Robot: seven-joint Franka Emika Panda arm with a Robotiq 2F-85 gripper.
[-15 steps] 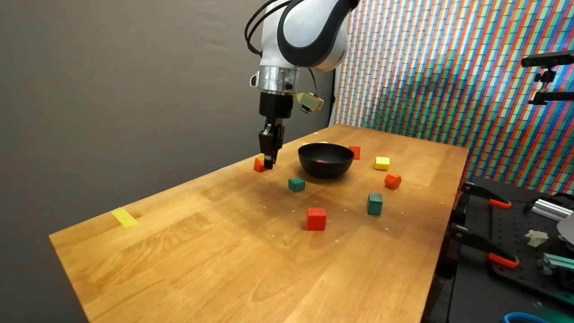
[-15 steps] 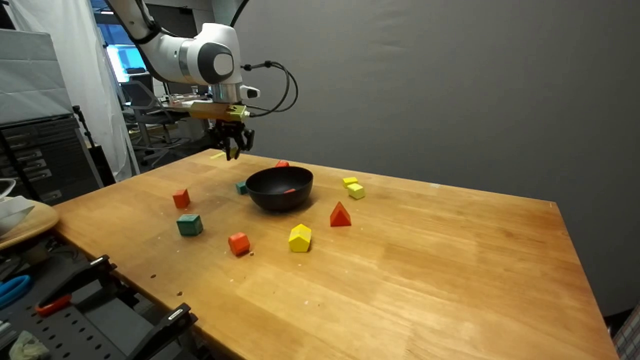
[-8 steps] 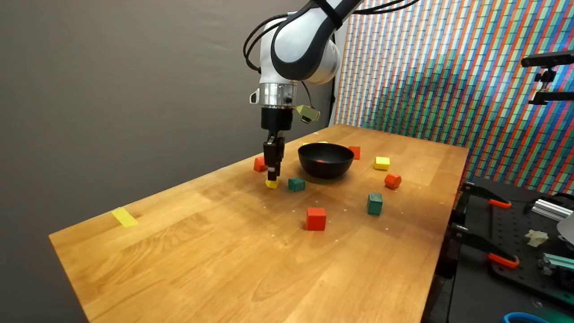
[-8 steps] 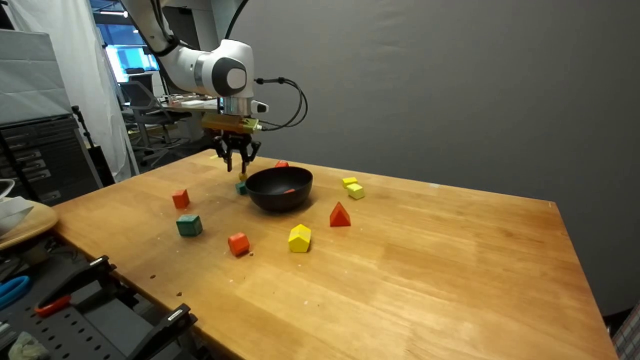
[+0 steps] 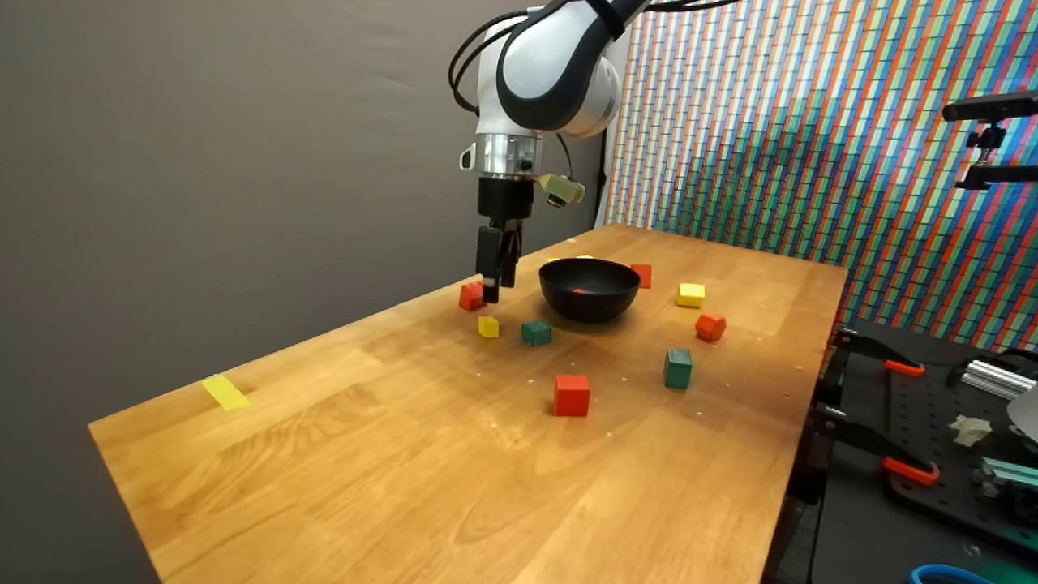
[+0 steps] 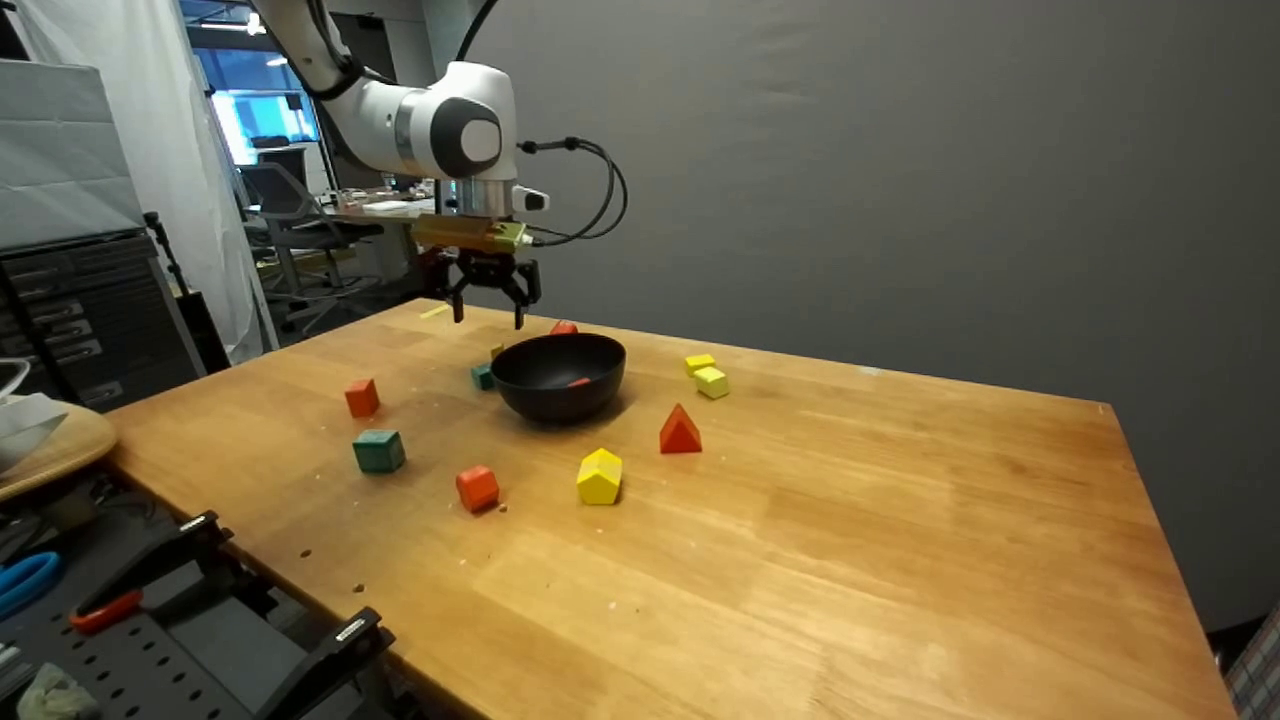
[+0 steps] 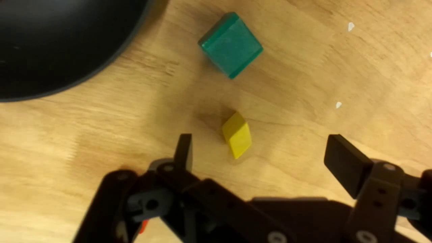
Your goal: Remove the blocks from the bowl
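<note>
While the gripper [image 6: 489,318] hung above the wooden table [image 5: 349,495] with its jaws spread wide, one small yellow block [image 7: 238,136] lay on the tabletop below, seen in the wrist view between the jaws and apart from both. Bowl [image 6: 550,405]: one, black, round, upright on the table, with the gripper off to one side of it; inside lay at least one red piece [image 6: 579,381], only partly visible, shown in both exterior views. Near the bowl sat one green block [image 7: 233,47], with the small yellow block close by; towards the grey backdrop [image 5: 243,203] stood one orange-red block [image 5: 472,296]. Elsewhere on the table were counted one red cube [image 5: 572,396], a second green block [image 6: 379,451], one many-sided orange block [image 6: 478,488], one yellow house-shaped block [image 6: 600,480], one red triangular block [image 6: 680,432], and a pair of yellow blocks [image 6: 711,382] set close together, whether touching could not be told. Tape [image 5: 225,392]: one flat yellow strip, laid by the table's edge near a corner. Beside the table showed a dark perforated board [image 5: 924,405] with two black clamps [image 5: 868,440], each having an orange part. Markings: one small pale mark [image 6: 354,627] on a clamp in an exterior view, too small to be read. Behind the table, in an exterior view, was a many-coloured striped panel [image 5: 770,162]; in front of it, a black bar-shaped device [image 5: 991,107] sat on a black mount [image 5: 1010,174].
</note>
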